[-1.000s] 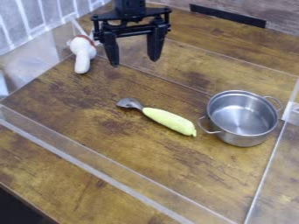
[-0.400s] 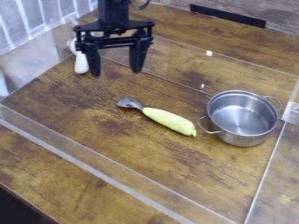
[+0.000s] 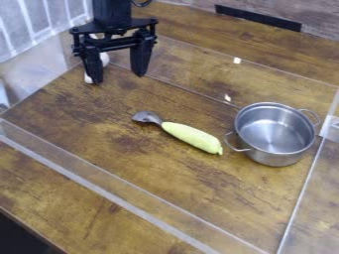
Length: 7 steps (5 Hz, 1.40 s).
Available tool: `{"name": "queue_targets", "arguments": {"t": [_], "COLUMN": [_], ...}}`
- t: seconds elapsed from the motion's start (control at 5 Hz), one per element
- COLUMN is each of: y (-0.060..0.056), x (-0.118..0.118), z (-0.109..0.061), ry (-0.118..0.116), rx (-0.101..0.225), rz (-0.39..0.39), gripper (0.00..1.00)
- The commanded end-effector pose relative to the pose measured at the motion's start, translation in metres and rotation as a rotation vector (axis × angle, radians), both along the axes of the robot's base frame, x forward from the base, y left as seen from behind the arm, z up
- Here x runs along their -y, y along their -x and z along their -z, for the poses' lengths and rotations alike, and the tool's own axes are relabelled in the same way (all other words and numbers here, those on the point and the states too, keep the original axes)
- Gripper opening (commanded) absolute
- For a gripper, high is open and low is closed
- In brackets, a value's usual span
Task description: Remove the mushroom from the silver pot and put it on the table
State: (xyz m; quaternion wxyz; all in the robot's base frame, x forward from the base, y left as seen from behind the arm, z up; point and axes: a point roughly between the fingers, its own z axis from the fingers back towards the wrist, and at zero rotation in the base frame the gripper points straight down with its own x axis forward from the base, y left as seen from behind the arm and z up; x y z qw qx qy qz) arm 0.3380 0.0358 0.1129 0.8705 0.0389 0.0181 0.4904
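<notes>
The silver pot (image 3: 276, 132) stands at the right of the table (image 3: 119, 159), and its inside shows only bare steel. At the far left, next to the acrylic wall, the whitish mushroom (image 3: 87, 67) lies on the wood. My black gripper (image 3: 117, 69) points down, open, with nothing between its fingers. Its left finger (image 3: 97, 65) stands right in front of the mushroom and hides part of it; I cannot tell whether they touch.
A yellow oblong piece with a grey end (image 3: 185, 132) lies mid-table, left of the pot. Clear acrylic walls (image 3: 146, 213) run along the front and both sides. A dark strip (image 3: 259, 14) sits at the back edge.
The open gripper has shifted left in the picture and rolled slightly. Its left finger now overlaps the mushroom, which lay clear to its left before. Pot and yellow piece have not moved.
</notes>
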Motion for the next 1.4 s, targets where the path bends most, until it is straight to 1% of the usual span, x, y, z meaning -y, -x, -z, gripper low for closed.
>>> {"name": "queue_targets", "arguments": {"t": [0.0,0.2,0.4,0.6,0.8,1.0,1.2], "y": [-0.008,-0.012,-0.024,-0.034,-0.037,-0.04,-0.05], "x": [-0.026,-0.042,-0.05,-0.055,-0.054,-0.049,-0.041], "z": [-0.019,-0.016,-0.006,0.004,0.017,0.026,0.016], "ry": [0.007,0.03,0.035,0.042,0.045,0.05,0.061], "rx": [0.091,0.11,0.12,0.12,0.121,0.127,0.144], "rz": [-0.055,-0.093,-0.175,-0.244,-0.283,-0.318,-0.315], "gripper": [1.0,1.0,1.0,1.0,1.0,1.0,1.0]}}
